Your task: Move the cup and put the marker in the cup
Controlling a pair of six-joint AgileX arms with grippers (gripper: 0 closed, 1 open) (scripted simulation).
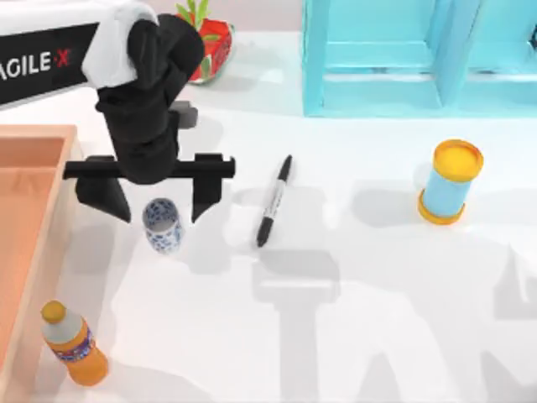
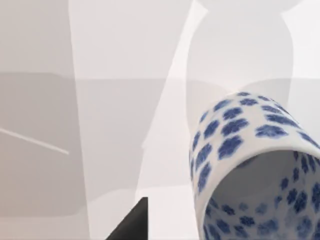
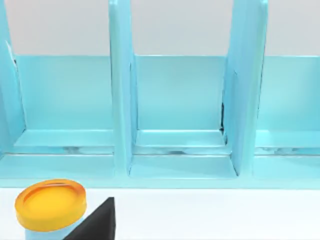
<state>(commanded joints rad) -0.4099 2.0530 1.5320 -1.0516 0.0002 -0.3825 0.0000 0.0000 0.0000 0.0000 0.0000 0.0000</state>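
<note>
The cup [image 1: 162, 225], small and white with blue flowers, stands upright on the white table left of centre. My left gripper [image 1: 159, 215] hangs open right over it, one finger [image 1: 113, 200] on each side and both apart from the cup. In the left wrist view the cup [image 2: 250, 160] is close up beside a dark fingertip [image 2: 134, 225]. The marker [image 1: 274, 201], black with a pale barrel, lies flat just to the right of the cup. My right gripper [image 3: 97, 224] is parked facing the blue shelf.
An orange wooden tray [image 1: 33, 210] runs along the left edge. An orange bottle [image 1: 74, 342] stands at the front left. A light-blue cylinder with a yellow top [image 1: 450, 180] is at the right. A blue shelf [image 1: 403, 59] and a red plant pot [image 1: 210, 46] stand at the back.
</note>
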